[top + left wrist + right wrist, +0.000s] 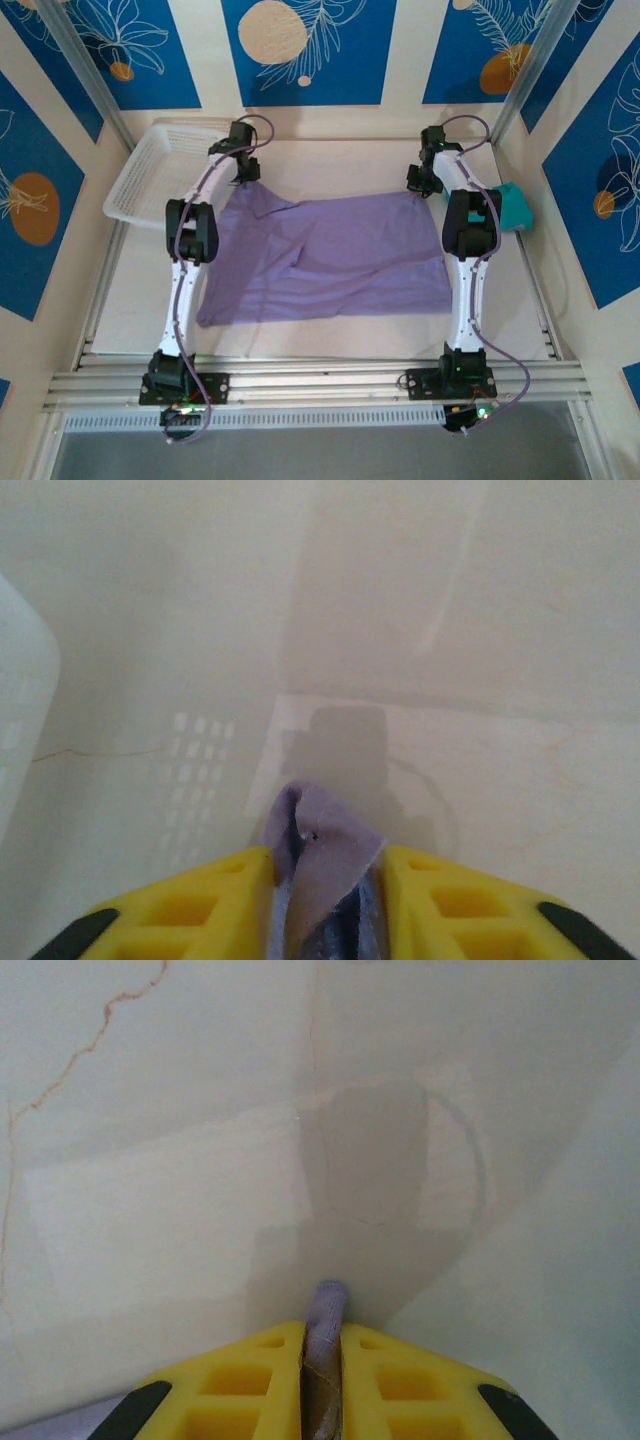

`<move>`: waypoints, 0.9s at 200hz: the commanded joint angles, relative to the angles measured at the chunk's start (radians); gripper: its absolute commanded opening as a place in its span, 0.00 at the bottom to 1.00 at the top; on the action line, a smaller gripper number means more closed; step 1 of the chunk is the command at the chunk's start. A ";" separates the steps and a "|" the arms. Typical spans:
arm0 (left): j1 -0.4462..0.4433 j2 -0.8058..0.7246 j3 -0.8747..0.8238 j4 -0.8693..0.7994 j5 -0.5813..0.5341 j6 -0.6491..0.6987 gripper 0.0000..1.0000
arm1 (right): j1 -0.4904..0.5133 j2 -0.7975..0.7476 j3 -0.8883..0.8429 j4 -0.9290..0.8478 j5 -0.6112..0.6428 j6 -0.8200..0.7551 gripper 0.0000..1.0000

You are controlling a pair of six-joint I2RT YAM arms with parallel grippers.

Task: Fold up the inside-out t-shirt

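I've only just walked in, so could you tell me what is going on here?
Two robot arms hold a light purple thin-fabric t-shirt spread on the table. The left arm's fingers pinch its far left corner, the right arm's fingers its far right corner. No fold is made yet.

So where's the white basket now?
In the top view, the basket sits at the table's far left corner, left of the left gripper holding the t-shirt.
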 commanded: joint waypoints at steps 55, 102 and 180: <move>0.023 0.028 0.076 0.027 0.040 -0.002 0.11 | -0.003 -0.001 -0.022 0.000 -0.015 -0.032 0.16; 0.027 -0.006 0.097 0.024 0.057 0.002 0.00 | -0.008 -0.009 -0.020 0.004 -0.011 -0.035 0.10; 0.029 -0.266 -0.192 0.098 0.142 -0.063 0.00 | -0.016 -0.160 -0.136 0.111 -0.058 -0.057 0.00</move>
